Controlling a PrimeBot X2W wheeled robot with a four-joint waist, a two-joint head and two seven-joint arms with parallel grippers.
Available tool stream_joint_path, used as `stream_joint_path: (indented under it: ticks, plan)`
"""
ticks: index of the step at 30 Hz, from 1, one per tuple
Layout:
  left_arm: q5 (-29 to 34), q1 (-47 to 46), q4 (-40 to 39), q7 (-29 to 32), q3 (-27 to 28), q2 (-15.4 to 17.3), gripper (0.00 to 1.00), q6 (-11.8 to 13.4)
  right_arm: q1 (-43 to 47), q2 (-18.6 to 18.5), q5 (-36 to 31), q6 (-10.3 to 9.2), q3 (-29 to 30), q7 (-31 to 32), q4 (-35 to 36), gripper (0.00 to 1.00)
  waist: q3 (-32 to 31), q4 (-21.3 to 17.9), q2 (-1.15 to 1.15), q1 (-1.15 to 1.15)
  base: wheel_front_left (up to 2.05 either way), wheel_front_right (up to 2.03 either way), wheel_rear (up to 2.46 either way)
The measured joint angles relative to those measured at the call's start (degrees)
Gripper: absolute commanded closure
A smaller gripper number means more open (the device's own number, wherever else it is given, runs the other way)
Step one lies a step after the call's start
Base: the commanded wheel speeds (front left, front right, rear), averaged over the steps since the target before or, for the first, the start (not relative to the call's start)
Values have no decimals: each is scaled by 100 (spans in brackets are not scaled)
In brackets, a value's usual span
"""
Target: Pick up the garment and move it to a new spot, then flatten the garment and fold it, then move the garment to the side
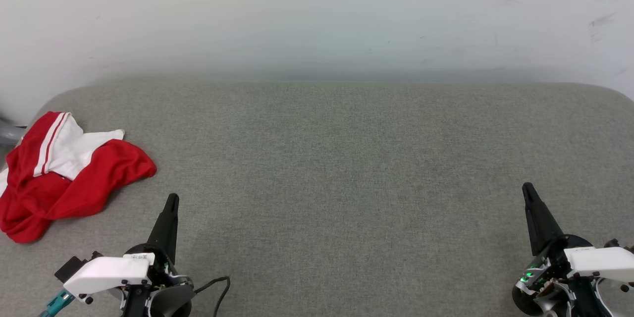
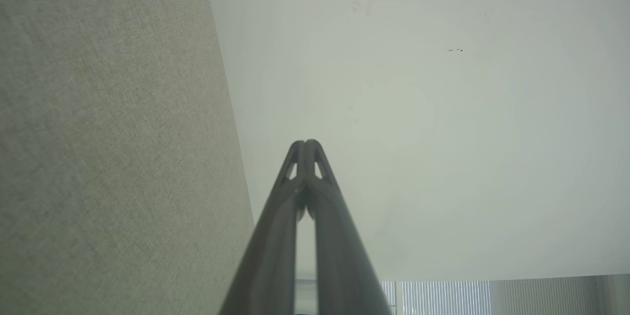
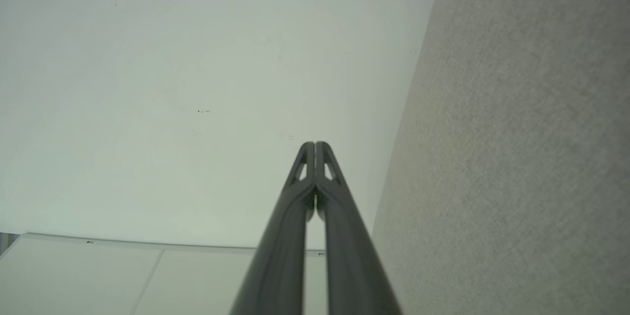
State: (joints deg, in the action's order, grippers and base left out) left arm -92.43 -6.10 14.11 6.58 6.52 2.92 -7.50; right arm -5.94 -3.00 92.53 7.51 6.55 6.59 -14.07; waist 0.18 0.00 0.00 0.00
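Red-and-white garment (image 1: 64,178) lies crumpled at the far left edge of the grey fabric surface (image 1: 337,168). It sits just left of and beyond the left gripper (image 1: 172,199), not touching, and well apart from the right gripper (image 1: 528,189). Both grippers closed, fingers pressed together, holding nothing. Label (image 1: 141,256) on left wrist too small to read. Wide open surface between grippers; white wall (image 1: 317,15) bounds the far edge.
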Motion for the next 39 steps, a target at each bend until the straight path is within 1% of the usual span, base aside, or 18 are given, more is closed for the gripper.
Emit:
stream_joint_path:
  ticks: [36, 37, 39]
  plan:
    - [0, 12, 29, -2, -4, -2, 100, 1, 15, 0, 2, 0, -1, 0, -24, 100, 0, 0, 0, 0, 0, 0, 0]
    - [-1, 43, 74, -3, -14, -7, 0, 2, 53, 1, 2, 0, -4, 0, -75, 0, 0, 0, 0, 0, 0, 0, 0]
    - [-1, 150, 182, -3, -31, -15, 0, 2, 160, 3, 2, -1, -8, 0, -177, 0, 0, 0, 0, 0, 0, 0, 0]
